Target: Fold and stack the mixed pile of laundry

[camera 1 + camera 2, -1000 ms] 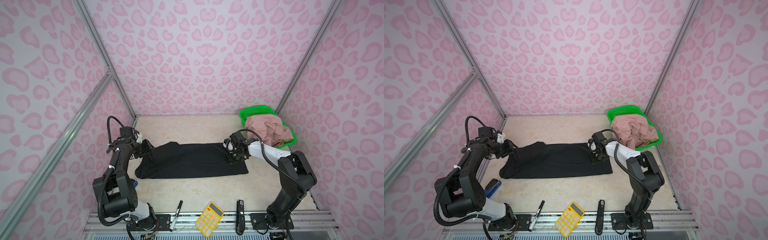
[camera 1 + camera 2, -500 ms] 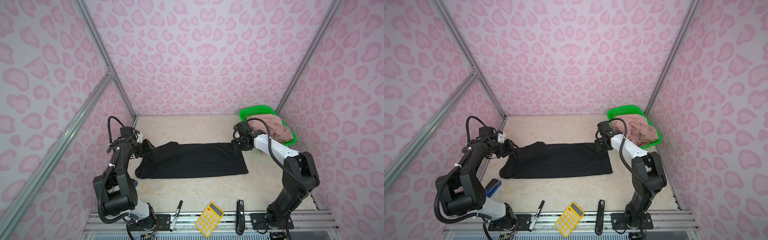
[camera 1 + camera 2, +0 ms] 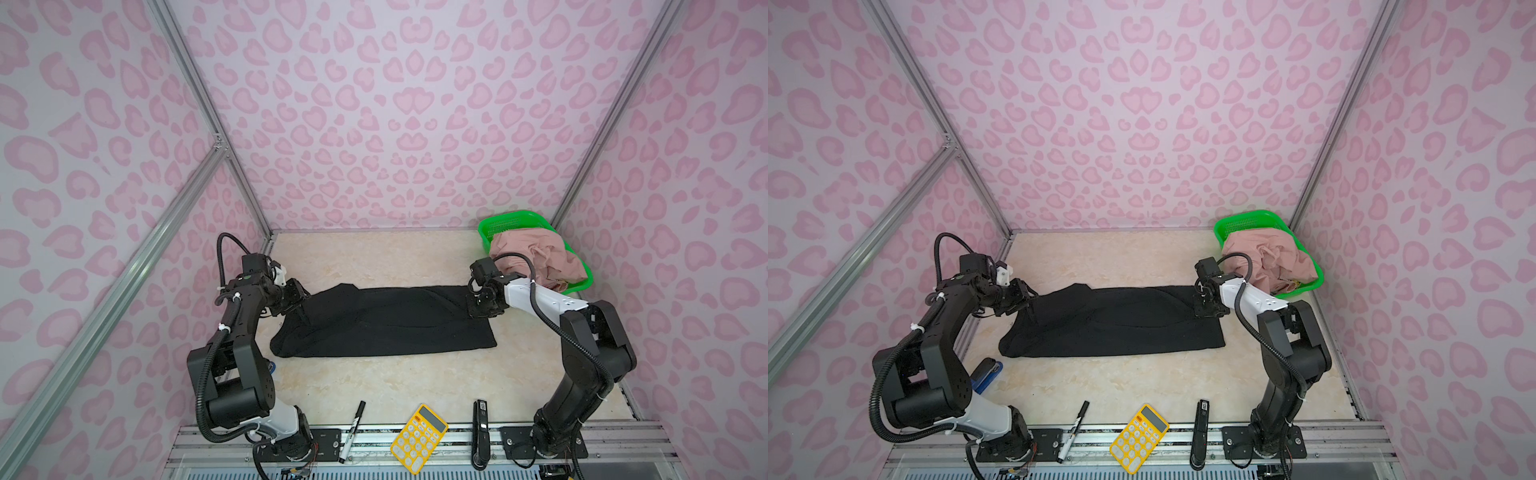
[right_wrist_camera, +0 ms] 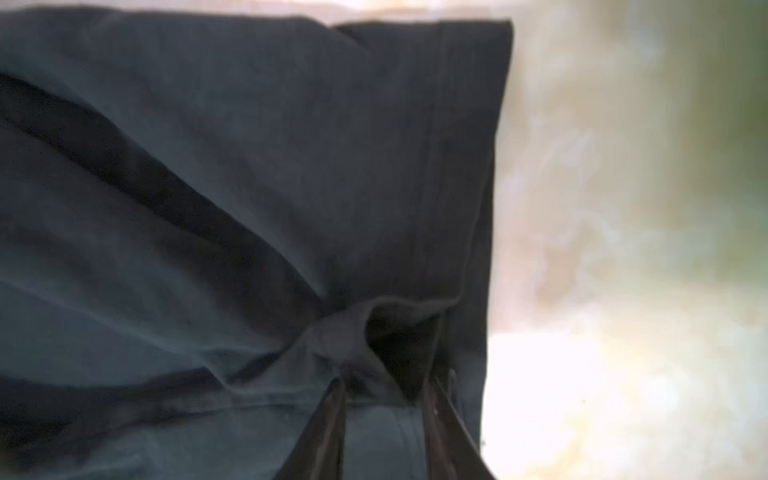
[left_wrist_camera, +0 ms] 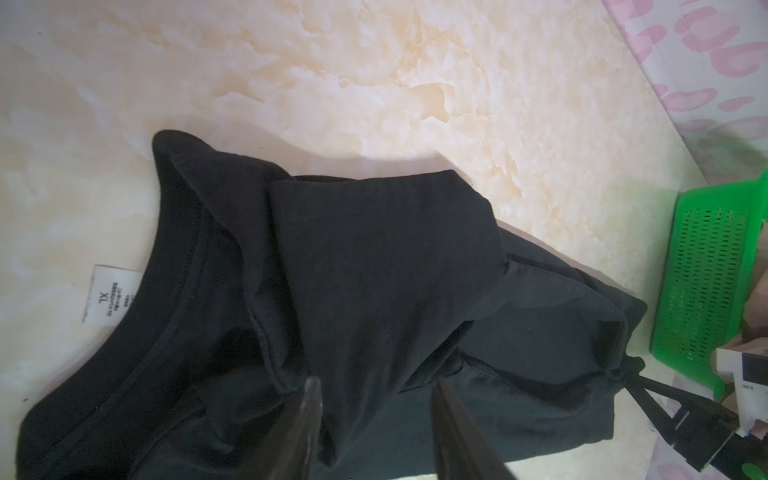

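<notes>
The right pincer (image 3: pixel 477 311) has swung back from the far corner of the black garment (image 3: pixel 382 324) to pinch its hem.

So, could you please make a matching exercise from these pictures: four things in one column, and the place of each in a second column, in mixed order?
Things
1. black shirt
2. pink clothes
3. yellow calculator
4. blue stapler

Places
A. at the front edge, next to the pen
B. heaped in the green basket
C. beside the left arm, partly hidden by it
D. spread out in the middle of the table

Right pairs: 1-D, 2-B, 3-A, 4-C.
</notes>
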You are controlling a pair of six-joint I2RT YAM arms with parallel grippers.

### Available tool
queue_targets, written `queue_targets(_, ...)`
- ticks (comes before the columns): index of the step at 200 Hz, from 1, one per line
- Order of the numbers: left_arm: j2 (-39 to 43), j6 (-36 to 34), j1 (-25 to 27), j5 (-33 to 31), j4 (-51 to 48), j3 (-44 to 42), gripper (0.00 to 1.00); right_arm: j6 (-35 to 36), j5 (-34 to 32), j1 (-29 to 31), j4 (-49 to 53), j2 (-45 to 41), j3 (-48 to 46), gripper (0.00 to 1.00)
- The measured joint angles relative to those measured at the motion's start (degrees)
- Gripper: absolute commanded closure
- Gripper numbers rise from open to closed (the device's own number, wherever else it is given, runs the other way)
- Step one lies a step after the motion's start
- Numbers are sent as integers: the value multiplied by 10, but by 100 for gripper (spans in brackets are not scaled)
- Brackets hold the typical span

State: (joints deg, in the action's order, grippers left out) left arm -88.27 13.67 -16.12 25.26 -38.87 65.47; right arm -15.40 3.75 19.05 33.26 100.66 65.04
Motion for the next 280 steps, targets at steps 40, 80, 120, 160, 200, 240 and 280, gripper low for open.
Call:
queue_targets(40,0,-2,0,0,-1,0,54,11,27,-6,-15,9,13,69)
queue_targets(80,-9,-2,0,-1,-1,0,55,17,57,-28,-22,13,17,100)
queue_targets(120,-10,-2,0,-2,-1,0,57,35,76,-42,-21,-18,-4,100)
queue_targets(160,-9,0,0,-6,-1,1,57,45,79,-46,-9,-54,-30,100)
queue_targets(200,-6,0,0,-13,-4,1,51,34,68,-45,-5,-71,-101,100)
queue_targets(240,-24,0,3,-12,0,18,36,9,59,-42,-25,-71,-136,100)
queue_targets(280,-104,-8,43,-33,0,96,38,-2,54,-37,-51,-59,-128,100)
